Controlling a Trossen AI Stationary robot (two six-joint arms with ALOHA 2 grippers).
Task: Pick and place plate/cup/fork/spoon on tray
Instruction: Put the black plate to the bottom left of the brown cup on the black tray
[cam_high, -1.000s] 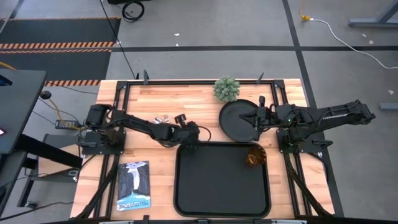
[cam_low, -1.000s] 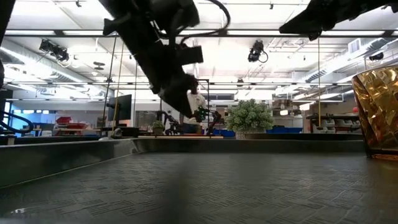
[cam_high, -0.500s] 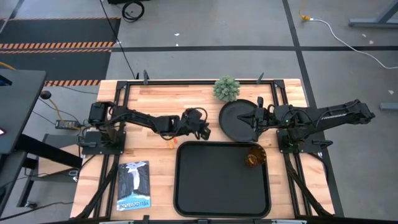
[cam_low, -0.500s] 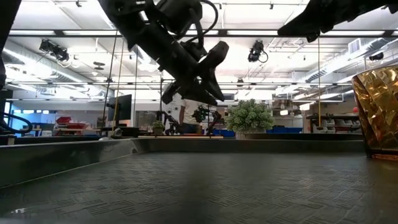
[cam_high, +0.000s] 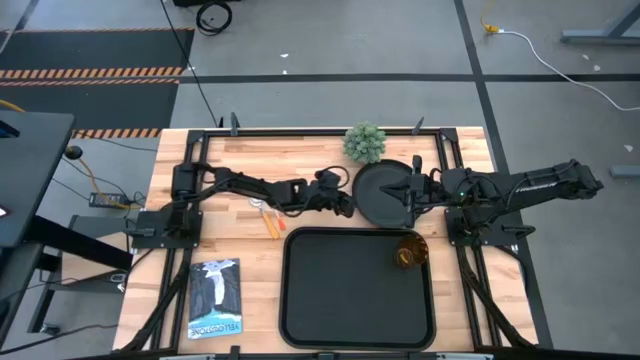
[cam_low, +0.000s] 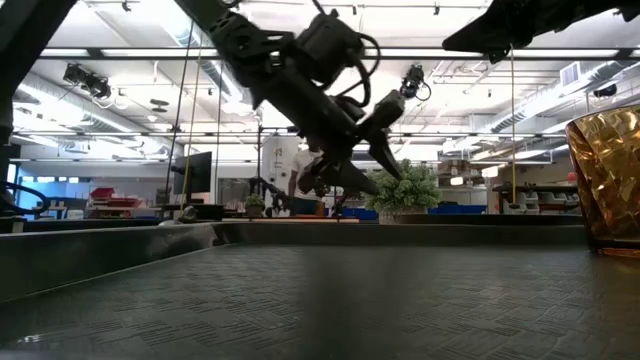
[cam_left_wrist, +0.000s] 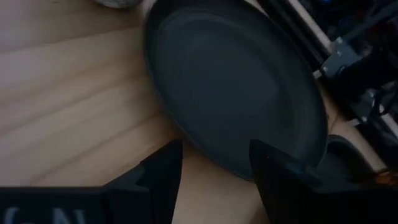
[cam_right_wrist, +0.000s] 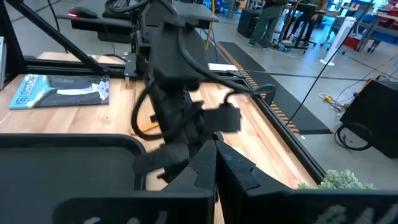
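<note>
The round black plate (cam_high: 385, 192) lies flat on the wood at the far right, behind the black tray (cam_high: 357, 300). The amber cup (cam_high: 407, 252) stands upright in the tray's far right corner. My left gripper (cam_high: 343, 201) is open at the plate's left edge. In the left wrist view the plate's near rim (cam_left_wrist: 208, 152) lies just ahead of the gap of my left gripper (cam_left_wrist: 214, 171). My right gripper (cam_high: 412, 190) hangs shut above the plate's right part. An orange-handled utensil (cam_high: 270, 224) and a silver piece (cam_high: 256, 204) lie under my left arm; fork or spoon, I cannot tell.
A small potted plant (cam_high: 365, 142) stands just behind the plate. A booklet (cam_high: 215, 297) lies at the table's near left. Black frame rails (cam_high: 200, 160) run along the table's edges. Bare wood shows between the left arm's base and the tray.
My left gripper has swung from the tray's far left corner toward the table's right edge, up to the plate's left rim. It has rolled about its own axis and opened from shut to half open. My right arm has kept still.
</note>
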